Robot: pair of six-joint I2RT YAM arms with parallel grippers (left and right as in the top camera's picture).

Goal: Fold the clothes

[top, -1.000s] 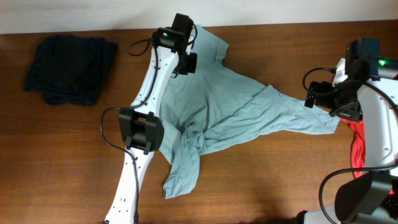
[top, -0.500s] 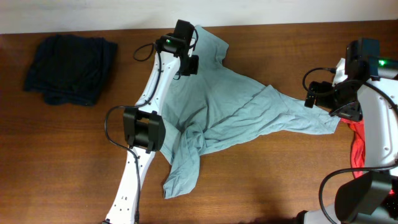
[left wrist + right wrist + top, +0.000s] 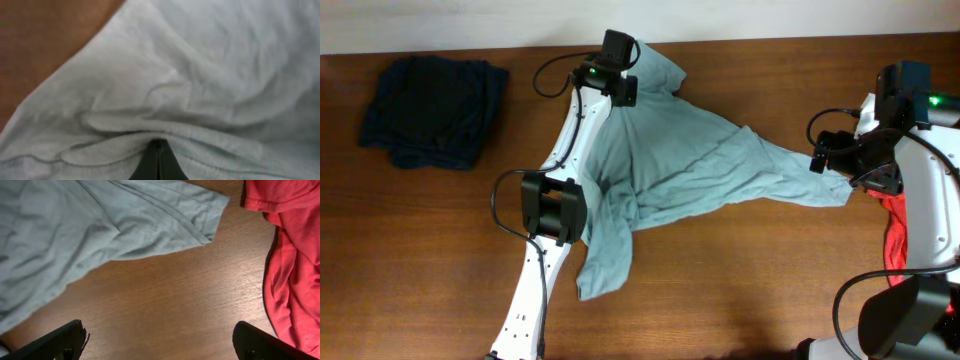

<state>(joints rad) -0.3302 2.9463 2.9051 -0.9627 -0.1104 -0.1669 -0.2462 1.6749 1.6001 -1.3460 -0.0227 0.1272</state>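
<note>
The left gripper [image 3: 623, 88] had slid a touch further toward the table's far edge than a second before. Its jaws were pinched tight on the pale grey-teal T-shirt [image 3: 700, 165], which lay sprawled across the middle. The cloth had gone with it: the sleeve trailing toward the near side had drawn up, and the hem end had pulled back from the red shirt [image 3: 894, 235]. The right gripper [image 3: 828, 150] had not budged. Its wrist camera showed what the overhead could not: fingers spread wide over bare wood with nothing between them. The left wrist view gave only a ridge of cloth bunched over the closed tips. The dark navy garment [image 3: 430, 105] lay well apart at the far left, with open table [image 3: 420, 260] along the near side.
</note>
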